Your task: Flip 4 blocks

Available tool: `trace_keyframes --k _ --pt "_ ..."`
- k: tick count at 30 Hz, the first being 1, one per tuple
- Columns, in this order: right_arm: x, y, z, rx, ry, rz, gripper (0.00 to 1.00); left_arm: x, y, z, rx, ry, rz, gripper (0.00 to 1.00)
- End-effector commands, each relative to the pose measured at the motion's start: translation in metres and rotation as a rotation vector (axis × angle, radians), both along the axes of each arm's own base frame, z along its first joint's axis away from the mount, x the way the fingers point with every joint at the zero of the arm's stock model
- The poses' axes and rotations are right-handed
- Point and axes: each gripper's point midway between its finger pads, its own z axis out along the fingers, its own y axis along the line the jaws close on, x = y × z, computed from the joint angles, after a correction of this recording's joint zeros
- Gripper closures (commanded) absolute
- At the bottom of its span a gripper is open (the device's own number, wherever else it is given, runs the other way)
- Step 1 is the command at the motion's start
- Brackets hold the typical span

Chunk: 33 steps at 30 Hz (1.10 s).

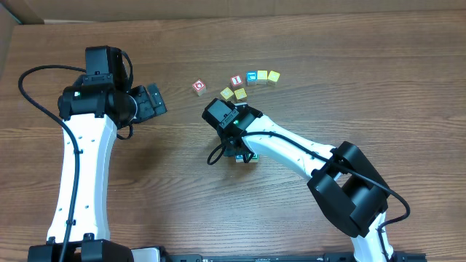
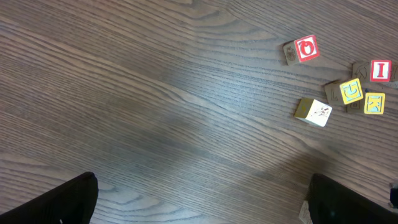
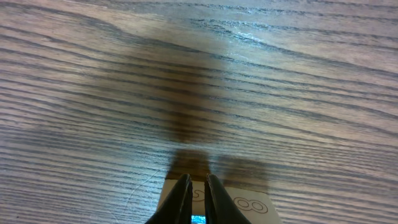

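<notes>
In the right wrist view my right gripper (image 3: 193,182) is shut, its fingertips low over the far edge of a whitish block (image 3: 249,205) printed with thin outline letters. A speck of blue shows between the fingers. From overhead this spot is a small cluster (image 1: 245,156), mostly hidden under the right arm. The red-faced "O" block (image 1: 199,87) (image 2: 306,48) lies alone at the back. A blue block (image 1: 252,76) sits in the back row. My left gripper (image 2: 205,208) hangs open over bare wood, well left of the blocks.
A red "I" cube (image 1: 236,80) (image 2: 380,70) and yellow cubes (image 1: 268,76) (image 2: 351,91) lie around the blue block. The red-faced "O" block lies nearest the left gripper. The right arm (image 1: 291,149) stretches across the table's middle.
</notes>
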Motion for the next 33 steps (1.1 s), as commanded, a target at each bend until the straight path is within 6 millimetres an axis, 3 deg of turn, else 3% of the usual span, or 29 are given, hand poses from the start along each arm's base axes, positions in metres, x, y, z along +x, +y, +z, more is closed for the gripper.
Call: trace_keyframes --k 1,13,21,26,33 --pt "0.005 0.009 0.008 0.023 -0.018 0.005 0.89 0.002 0.003 0.001 0.006 -0.001 0.014 0.0" --pt "0.002 0.006 0.007 0.01 -0.007 0.005 0.86 0.002 0.003 0.001 0.006 -0.001 0.014 0.0" --pt "0.022 0.027 0.023 0.096 -0.075 0.008 0.87 0.002 0.002 0.001 0.005 -0.001 0.014 0.0" --pt "-0.001 0.056 0.029 0.223 0.037 0.108 0.9 0.002 0.003 0.001 0.006 -0.001 0.014 0.0" --pt "-0.022 0.063 0.025 0.19 0.059 0.149 0.9 0.002 0.003 0.001 0.005 -0.001 0.015 0.0"
